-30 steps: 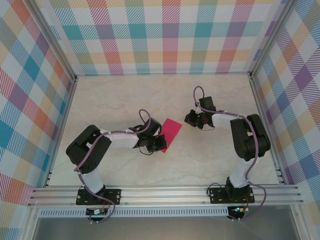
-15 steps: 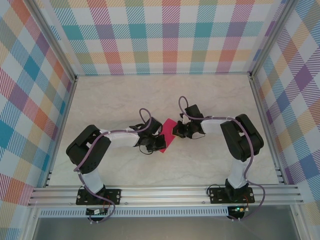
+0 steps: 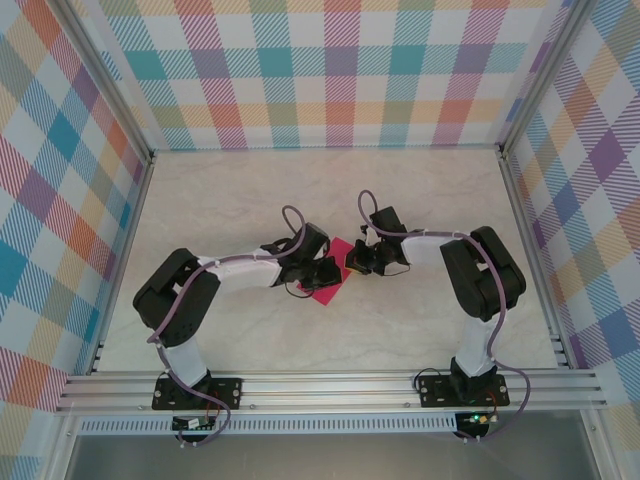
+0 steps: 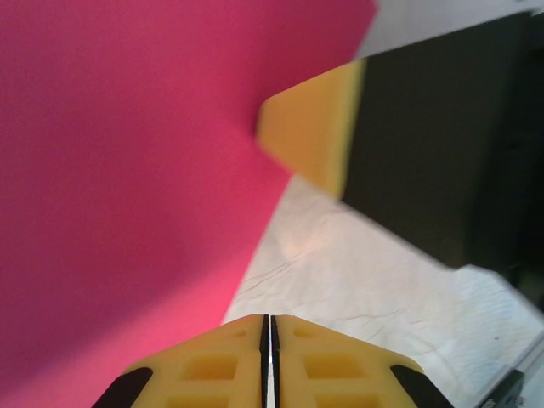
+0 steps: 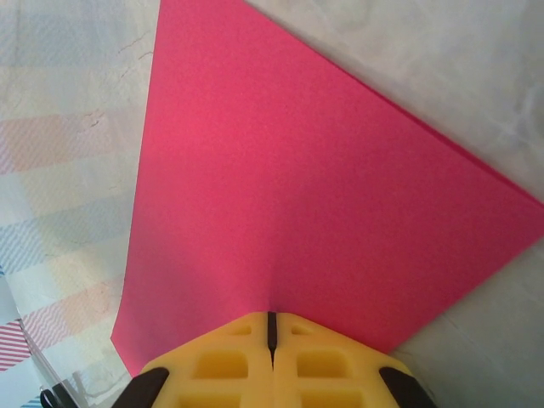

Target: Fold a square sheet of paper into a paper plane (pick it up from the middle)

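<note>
Top view: the square sheet of paper [image 3: 323,292], magenta-pink, lies near the middle of the pale marbled bench [image 3: 240,190], set diagonally, with both arms meeting over it. The left gripper [image 3: 330,272] is just above the sheet's edge. The right gripper [image 3: 356,262] is at its upper right edge.

Left wrist view: the left gripper [image 4: 266,319] has its yellow fingers drawn together to a hairline slit. The sheet [image 4: 127,170] lies to the left beyond the tips, its straight edge running down toward the left finger. No paper is caught in the slit. One yellow finger of the right gripper [image 4: 314,127] meets that same edge.

Right wrist view: the right gripper [image 5: 271,316] is closed on the near edge of the sheet [image 5: 289,187], and a faint crease rises from between the fingers. The sheet's other edges are straight and sharp.

Open room: bare bench lies on every side of the sheet. It is bounded by plaid walls [image 3: 330,70] at the far side, left and right, and by an aluminium rail [image 3: 330,385] at the near edge.
</note>
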Action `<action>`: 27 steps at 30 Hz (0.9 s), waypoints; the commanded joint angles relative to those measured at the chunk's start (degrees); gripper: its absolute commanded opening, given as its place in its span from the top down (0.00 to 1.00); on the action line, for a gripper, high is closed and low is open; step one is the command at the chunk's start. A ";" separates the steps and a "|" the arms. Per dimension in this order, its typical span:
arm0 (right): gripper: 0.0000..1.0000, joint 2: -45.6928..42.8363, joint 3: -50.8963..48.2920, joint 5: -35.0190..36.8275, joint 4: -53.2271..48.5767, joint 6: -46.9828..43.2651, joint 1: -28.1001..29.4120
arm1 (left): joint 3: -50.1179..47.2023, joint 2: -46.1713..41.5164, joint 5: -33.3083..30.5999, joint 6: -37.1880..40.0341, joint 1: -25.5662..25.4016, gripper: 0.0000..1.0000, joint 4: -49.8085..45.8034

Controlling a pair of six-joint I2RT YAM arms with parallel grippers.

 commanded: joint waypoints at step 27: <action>0.98 6.49 2.90 5.20 -6.80 1.33 -0.22 | -15.42 -4.25 3.01 -0.82 -0.82 0.93 -1.29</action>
